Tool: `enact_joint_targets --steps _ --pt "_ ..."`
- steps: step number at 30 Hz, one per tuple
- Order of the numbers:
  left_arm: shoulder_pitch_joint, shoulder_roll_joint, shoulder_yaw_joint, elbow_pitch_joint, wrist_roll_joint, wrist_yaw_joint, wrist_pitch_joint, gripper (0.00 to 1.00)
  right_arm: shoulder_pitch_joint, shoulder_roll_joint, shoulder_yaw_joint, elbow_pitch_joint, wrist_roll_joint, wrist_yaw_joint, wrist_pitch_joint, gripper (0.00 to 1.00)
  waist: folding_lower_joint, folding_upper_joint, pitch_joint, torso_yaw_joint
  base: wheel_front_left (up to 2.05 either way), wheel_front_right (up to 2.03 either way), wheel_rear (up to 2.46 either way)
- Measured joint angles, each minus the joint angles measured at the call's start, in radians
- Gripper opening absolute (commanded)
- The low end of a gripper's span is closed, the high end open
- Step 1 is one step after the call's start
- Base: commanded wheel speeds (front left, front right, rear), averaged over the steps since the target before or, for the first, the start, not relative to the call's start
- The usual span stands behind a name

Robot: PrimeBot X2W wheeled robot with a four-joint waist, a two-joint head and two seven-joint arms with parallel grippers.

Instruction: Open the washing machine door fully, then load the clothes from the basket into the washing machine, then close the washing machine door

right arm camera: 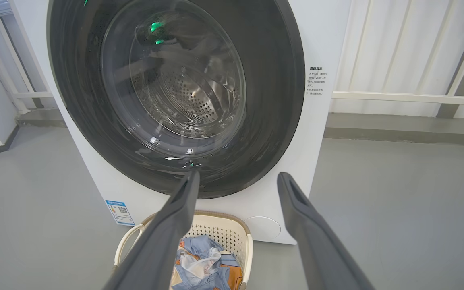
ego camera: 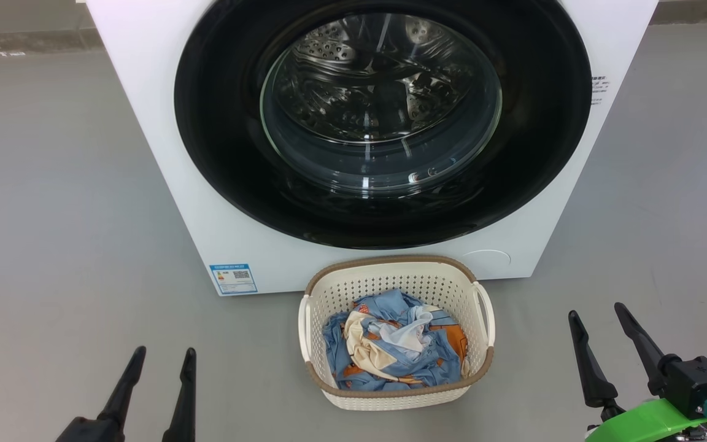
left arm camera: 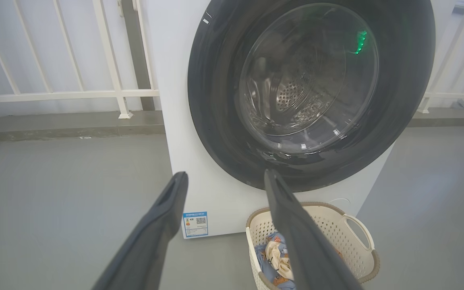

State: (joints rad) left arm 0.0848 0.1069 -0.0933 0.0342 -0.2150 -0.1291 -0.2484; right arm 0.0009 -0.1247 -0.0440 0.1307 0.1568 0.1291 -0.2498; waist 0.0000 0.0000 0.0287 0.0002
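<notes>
The large round washing machine door (ego camera: 224,153), with its wide glossy black rim and bulging clear glass window, sits flush against the front of the big white front-loading washing machine (ego camera: 157,202). Step 1, opening it, is therefore the one in hand. The small cream-white perforated plastic basket (ego camera: 390,282) with the brown rim stands on the grey floor (ego camera: 53,215) just in front of the machine, below the door's lower edge. The light blue, orange-brown, cream and white clothes (ego camera: 390,350) lie heaped inside it.

The left gripper (ego camera: 166,351) hangs low to the left of the basket, its 2 long dark fingers spread with nothing between them. The right gripper (ego camera: 596,310) hangs low to the right, likewise spread and empty. Both are well apart from the door.

To do this step well, first find the free edge. None of the 3 views plainly shows a handle or hinge on the black rim, so I cannot tell which side swings out. Hooking 1 finger behind that edge is probably safer than pinching the glossy rim, which looks slippery. The pull should follow the door's arc rather than run straight back. The other arm should keep out of the sweep, and the basket below should not be nudged. The door should go fully open, so that it is unlikely to drift back across the drum mouth during loading.
</notes>
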Motion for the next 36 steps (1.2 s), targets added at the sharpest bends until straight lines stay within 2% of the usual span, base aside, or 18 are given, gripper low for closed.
enact_joint_targets --steps 18,36 --pt "0.0 0.0 0.004 -0.006 0.0 0.0 0.0 1.0 0.0 0.004 -0.002 0.0 -0.004 0.0 0.0 1.0 0.0 0.0 0.002 -0.003 0.15 0.15 -0.3" --pt "0.0 0.001 0.004 -0.013 0.0 0.0 -0.003 1.0 0.0 0.006 -0.002 0.0 -0.004 0.0 0.0 1.0 0.0 0.0 0.016 -0.01 1.11 1.11 -2.22"
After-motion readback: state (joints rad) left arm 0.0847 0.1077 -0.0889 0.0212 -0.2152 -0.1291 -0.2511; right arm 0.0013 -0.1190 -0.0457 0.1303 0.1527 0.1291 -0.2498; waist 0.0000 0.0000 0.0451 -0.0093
